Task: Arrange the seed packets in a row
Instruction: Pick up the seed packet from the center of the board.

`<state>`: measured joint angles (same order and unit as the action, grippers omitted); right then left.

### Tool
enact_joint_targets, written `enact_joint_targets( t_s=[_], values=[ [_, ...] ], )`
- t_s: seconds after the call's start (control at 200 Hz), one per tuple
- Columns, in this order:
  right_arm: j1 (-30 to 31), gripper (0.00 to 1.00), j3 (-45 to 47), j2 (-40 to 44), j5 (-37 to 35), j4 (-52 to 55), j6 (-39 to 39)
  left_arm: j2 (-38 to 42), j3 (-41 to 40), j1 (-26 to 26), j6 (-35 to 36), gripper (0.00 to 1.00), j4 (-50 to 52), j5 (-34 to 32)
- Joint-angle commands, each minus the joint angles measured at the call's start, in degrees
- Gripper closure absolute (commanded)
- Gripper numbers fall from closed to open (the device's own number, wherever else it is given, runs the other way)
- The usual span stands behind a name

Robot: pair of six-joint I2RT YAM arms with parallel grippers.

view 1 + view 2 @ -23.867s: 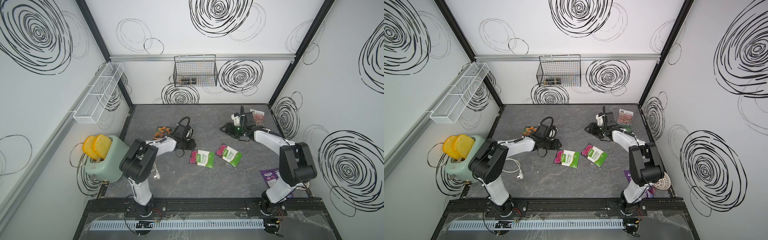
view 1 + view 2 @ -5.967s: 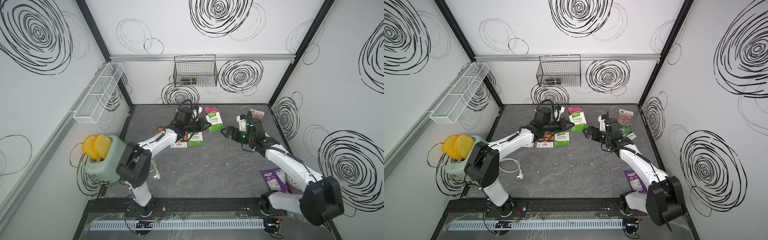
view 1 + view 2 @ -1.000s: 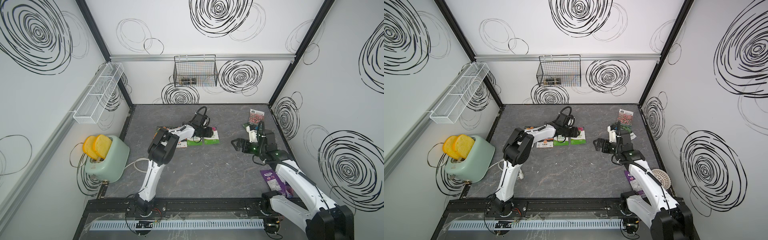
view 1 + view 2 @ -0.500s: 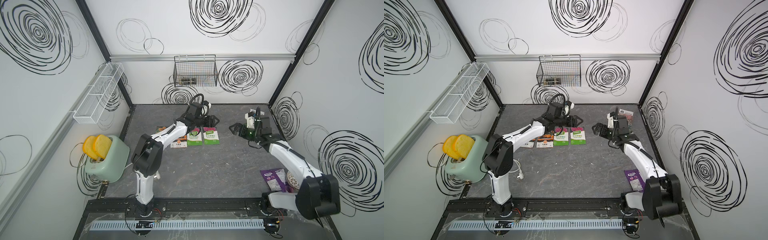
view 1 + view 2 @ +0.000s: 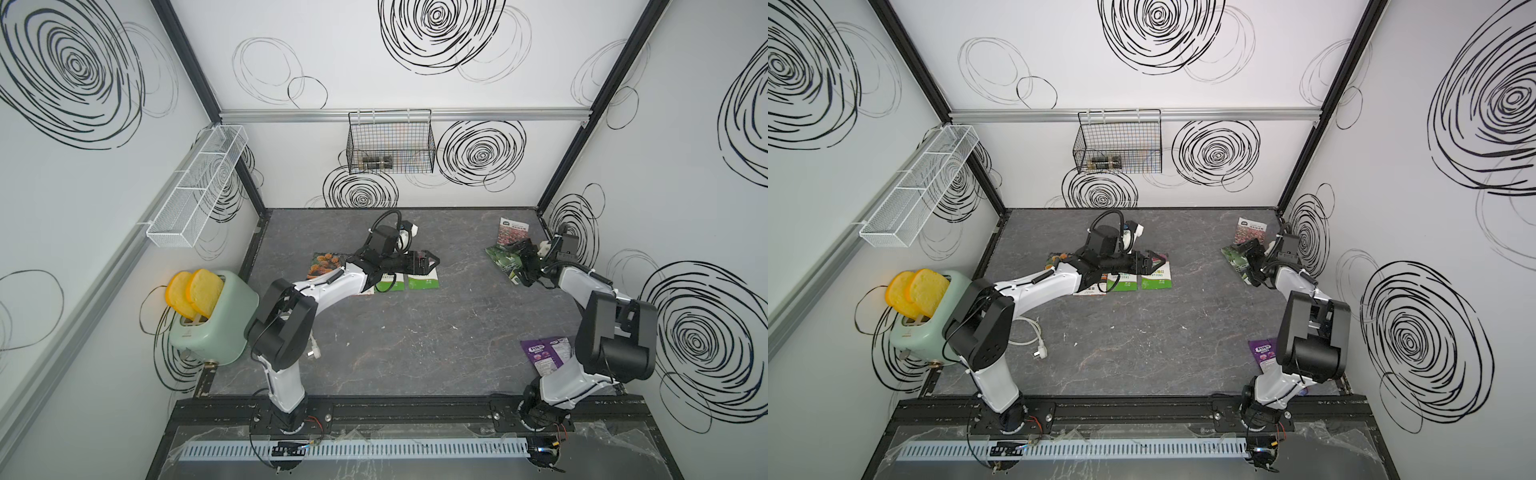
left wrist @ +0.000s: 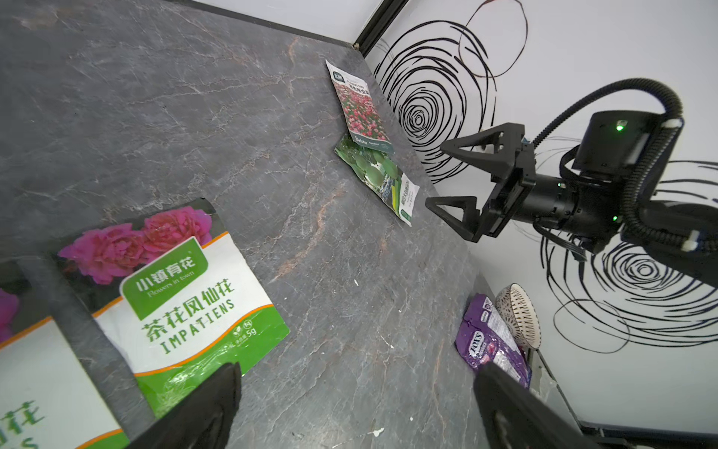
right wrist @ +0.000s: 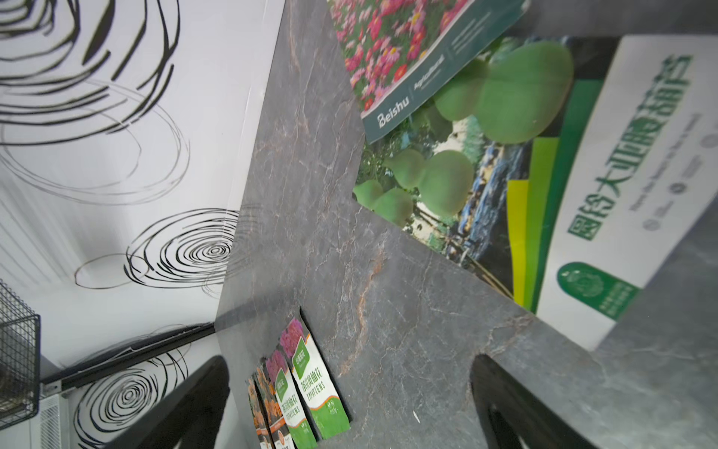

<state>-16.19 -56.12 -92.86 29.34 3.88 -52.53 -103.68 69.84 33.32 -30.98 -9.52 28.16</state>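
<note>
Over an impatiens packet (image 6: 182, 295) we see the left tool (image 6: 357, 375) spread empty, right tool (image 6: 435, 175) spread near the gourd packet (image 6: 373, 171).

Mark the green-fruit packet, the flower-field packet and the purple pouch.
green-fruit packet (image 6: 371, 169): left wrist view, on the fruit picture.
flower-field packet (image 6: 359, 105): left wrist view, middle of the flower print.
purple pouch (image 6: 490, 342): left wrist view, centre of its front.
</note>
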Motion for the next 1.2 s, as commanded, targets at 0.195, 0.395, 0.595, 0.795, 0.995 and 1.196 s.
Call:
enact_joint_targets(
  t_s=[0.195, 0.395, 0.595, 0.795, 0.995, 1.196],
  values=[
    [-2.6, 0.01, 7.4, -0.4, 1.5, -3.7, -6.8, -4.9, 3.9, 2.1, -3.8, 0.04, -7.9, 1.2],
    [-2.5, 0.01, 11.0, 0.0, 1.6, -5.5, -9.1, -7.4, 5.3, 2.1, -6.0, 0.04, -10.3, 2.1],
    [-2.7, 0.04, 11.5, -2.7, 1.2, -9.0, -11.2, -8.1, 5.6, 2.1, -6.4, 0.04, -10.3, 2.2],
    [-2.7, 0.09, 11.4, -5.6, -0.4, -11.8, -14.3, -8.3, 6.3, 2.1, -5.6, 0.04, -8.9, 2.2],
    [-2.4, 0.14, 10.3, -6.1, -6.5, -11.0, -16.2, -8.7, 7.0, 2.0, -5.2, 0.03, -7.9, 2.0],
    [-1.2, 0.32, 9.6, -6.9, -11.9, -11.2, -18.4, -9.4, 7.6, 1.9, -4.8, 0.03, -7.3, 2.7]
  ],
)
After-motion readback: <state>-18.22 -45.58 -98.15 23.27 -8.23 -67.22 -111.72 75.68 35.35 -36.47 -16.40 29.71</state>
